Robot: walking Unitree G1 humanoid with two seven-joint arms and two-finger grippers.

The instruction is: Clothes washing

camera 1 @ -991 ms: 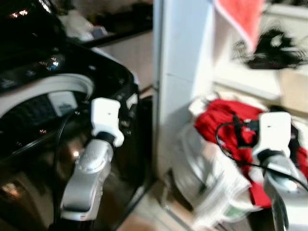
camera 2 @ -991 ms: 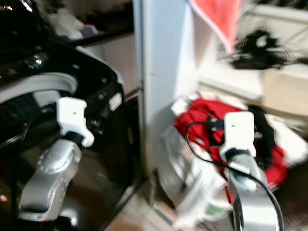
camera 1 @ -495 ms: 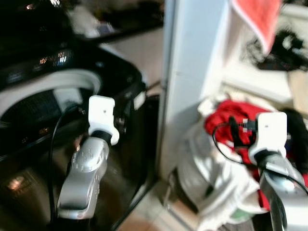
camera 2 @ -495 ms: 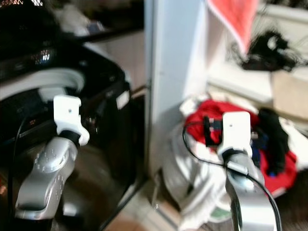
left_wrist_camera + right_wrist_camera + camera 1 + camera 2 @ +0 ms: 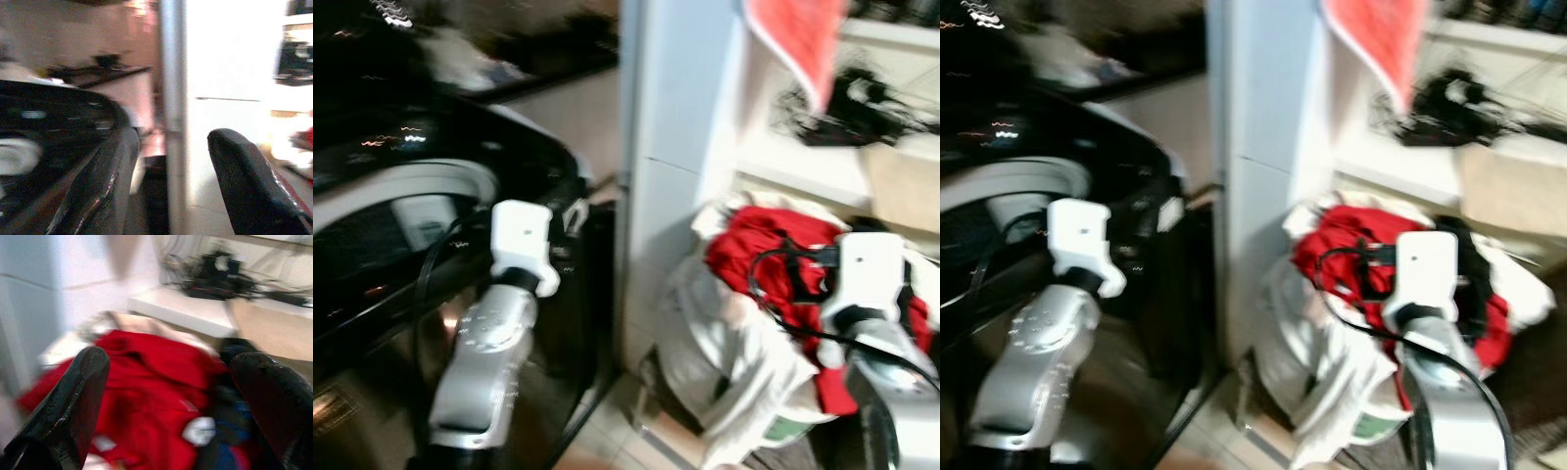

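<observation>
A black washing machine (image 5: 401,196) with a white-rimmed round door stands on the left. A heap of red clothes (image 5: 754,255) lies on top of a white laundry bag (image 5: 724,362) on the right, with dark and blue garments (image 5: 230,357) beside the red ones. My left gripper (image 5: 173,142) is held up in front of the machine's right edge, open and holding nothing. My right gripper (image 5: 173,362) hovers just above the red clothes (image 5: 146,396), open, with nothing between its fingers. All views are blurred.
A white pillar (image 5: 675,147) stands between the machine and the laundry bag. An orange-red towel (image 5: 798,39) hangs above the heap. A white shelf (image 5: 822,166) behind it carries tangled black cables (image 5: 862,103). Pale floor tiles (image 5: 617,441) show below.
The whole picture has swayed sideways and back, so the camera moved. Both arms keep the same raised pose and both grippers stay open.
</observation>
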